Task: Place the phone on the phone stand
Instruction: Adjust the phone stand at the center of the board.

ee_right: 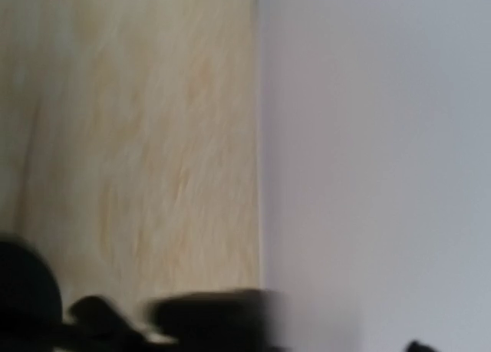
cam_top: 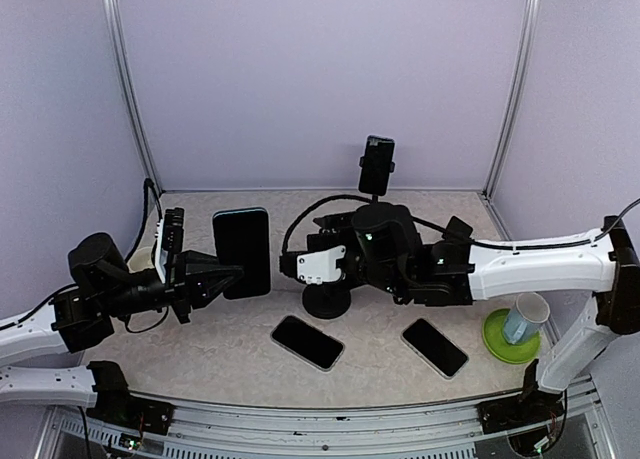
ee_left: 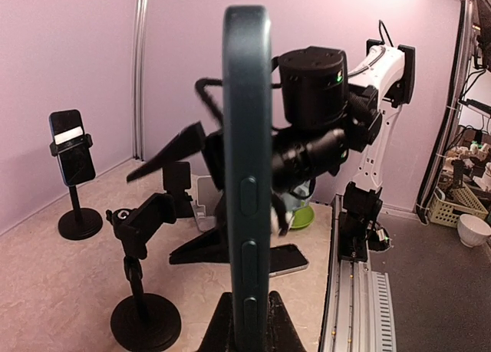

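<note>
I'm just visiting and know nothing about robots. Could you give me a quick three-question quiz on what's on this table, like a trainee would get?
1. True or false: the left gripper is clamped on the large dark teal phone.
2. How many slim black phones lie flat on the beige table? A) one B) two C) four
3. Fill in: the black round-footed stand by the back wall already carries a ____.

Key: 1 true. 2 B. 3 a small black phone.
</note>
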`<state>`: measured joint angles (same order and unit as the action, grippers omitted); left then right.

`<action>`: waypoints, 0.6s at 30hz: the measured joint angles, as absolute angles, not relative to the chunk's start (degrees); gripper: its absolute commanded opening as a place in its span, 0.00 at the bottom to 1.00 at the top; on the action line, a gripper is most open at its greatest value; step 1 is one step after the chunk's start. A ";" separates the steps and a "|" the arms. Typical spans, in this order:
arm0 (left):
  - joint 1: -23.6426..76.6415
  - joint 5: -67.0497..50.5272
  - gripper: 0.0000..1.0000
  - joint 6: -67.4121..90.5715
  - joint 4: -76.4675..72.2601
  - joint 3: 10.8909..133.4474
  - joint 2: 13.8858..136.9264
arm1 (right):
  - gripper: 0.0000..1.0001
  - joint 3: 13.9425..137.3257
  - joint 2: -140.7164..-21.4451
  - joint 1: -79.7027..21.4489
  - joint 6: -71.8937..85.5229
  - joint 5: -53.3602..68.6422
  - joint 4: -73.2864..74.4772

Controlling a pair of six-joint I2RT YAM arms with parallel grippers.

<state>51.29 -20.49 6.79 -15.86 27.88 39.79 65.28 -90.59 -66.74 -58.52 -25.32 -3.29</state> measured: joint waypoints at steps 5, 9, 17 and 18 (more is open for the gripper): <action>51.29 -20.49 0.00 6.81 -15.77 27.88 39.77 | 1.00 64.82 -80.93 -66.76 -52.62 -19.11 -2.94; 51.29 -20.58 0.00 6.87 -15.86 27.88 40.10 | 1.00 63.94 -73.34 -66.65 -46.44 -15.03 -3.97; 52.18 -20.80 0.00 7.09 -16.25 27.90 43.44 | 0.98 68.12 -68.62 -62.13 -26.55 -2.11 0.47; 52.38 -20.82 0.00 7.09 -16.27 27.90 43.79 | 0.98 69.04 -68.86 -60.73 -24.32 -0.05 1.28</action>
<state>52.38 -20.82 7.09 -16.27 27.90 43.79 69.04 -68.86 -60.73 -24.32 -0.05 1.28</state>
